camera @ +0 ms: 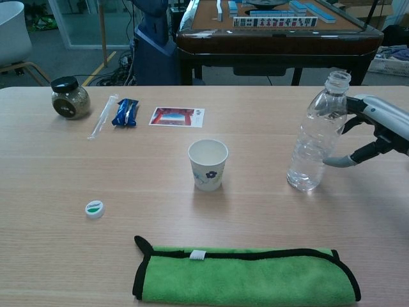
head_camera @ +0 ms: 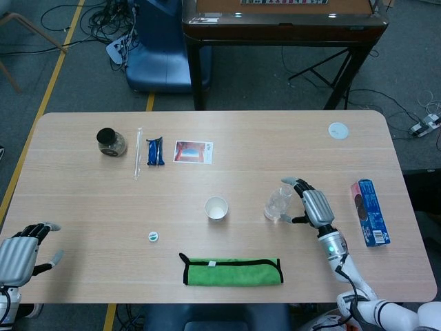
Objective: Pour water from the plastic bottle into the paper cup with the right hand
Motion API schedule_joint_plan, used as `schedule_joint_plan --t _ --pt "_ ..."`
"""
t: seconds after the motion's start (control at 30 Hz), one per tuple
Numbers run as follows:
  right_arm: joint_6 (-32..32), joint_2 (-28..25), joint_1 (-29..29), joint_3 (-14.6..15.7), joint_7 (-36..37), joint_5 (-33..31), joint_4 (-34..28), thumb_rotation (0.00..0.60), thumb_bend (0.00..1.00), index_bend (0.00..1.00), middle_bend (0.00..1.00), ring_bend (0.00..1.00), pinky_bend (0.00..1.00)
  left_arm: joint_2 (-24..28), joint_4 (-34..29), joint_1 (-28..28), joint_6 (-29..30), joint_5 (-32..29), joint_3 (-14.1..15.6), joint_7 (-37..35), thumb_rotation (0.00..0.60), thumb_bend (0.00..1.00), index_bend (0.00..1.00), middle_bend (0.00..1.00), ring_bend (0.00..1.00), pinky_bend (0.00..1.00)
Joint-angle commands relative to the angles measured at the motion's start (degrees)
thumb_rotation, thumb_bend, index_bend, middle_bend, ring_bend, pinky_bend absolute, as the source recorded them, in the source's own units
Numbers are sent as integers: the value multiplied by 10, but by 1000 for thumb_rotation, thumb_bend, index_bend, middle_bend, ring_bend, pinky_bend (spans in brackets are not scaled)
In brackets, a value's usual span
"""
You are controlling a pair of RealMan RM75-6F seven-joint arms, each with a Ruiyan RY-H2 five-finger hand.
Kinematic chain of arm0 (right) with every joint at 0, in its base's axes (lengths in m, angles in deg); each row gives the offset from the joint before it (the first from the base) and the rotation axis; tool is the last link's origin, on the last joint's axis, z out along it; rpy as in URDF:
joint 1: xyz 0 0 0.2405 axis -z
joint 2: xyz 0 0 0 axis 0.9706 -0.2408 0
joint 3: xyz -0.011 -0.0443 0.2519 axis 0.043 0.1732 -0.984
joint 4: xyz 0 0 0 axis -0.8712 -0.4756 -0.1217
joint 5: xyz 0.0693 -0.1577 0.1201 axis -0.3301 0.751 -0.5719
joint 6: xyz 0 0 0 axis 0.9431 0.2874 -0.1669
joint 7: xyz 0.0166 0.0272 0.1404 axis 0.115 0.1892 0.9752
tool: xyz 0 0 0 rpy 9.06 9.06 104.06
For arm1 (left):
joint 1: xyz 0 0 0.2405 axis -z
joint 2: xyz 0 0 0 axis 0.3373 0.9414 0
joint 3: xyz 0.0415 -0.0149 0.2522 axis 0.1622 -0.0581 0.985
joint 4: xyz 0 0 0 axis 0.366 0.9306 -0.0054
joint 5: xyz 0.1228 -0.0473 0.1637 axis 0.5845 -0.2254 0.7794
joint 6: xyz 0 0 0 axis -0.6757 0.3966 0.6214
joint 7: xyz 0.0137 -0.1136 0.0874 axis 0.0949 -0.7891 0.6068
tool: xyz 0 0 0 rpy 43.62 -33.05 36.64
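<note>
The clear plastic bottle (head_camera: 278, 204) (camera: 313, 144) stands uncapped and upright, right of centre on the table, with a little water at its bottom. Left of it stands the white paper cup (head_camera: 216, 207) (camera: 208, 164), upright and empty. My right hand (head_camera: 311, 205) (camera: 377, 128) is at the bottle's right side with its fingers spread; an upper finger reaches the bottle's shoulder and the thumb reaches its lower body, without a closed grip. At the front left corner my left hand (head_camera: 17, 255) hovers with fingers apart, holding nothing.
A folded green cloth (head_camera: 233, 270) (camera: 246, 276) lies along the front edge, and a small bottle cap (head_camera: 153, 236) (camera: 94, 208) to its left. A blue box (head_camera: 370, 212) lies right of my right hand. A jar (head_camera: 110, 141), a straw, a blue packet (head_camera: 155, 150) and a card (head_camera: 193, 152) sit at the back left.
</note>
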Motion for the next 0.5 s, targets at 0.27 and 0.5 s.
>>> schedule_joint_plan --t 0.27,0.5 --pt "-5 19 -18 21 75 30 41 600 95 194 196 157 306 0 0 0 -1 1 0 -1 600 229 340 332 315 504" --pt "-1 33 -31 26 100 36 60 600 94 194 205 157 307 2 -2 -1 0 1 1 -4 600 229 341 332 316 504"
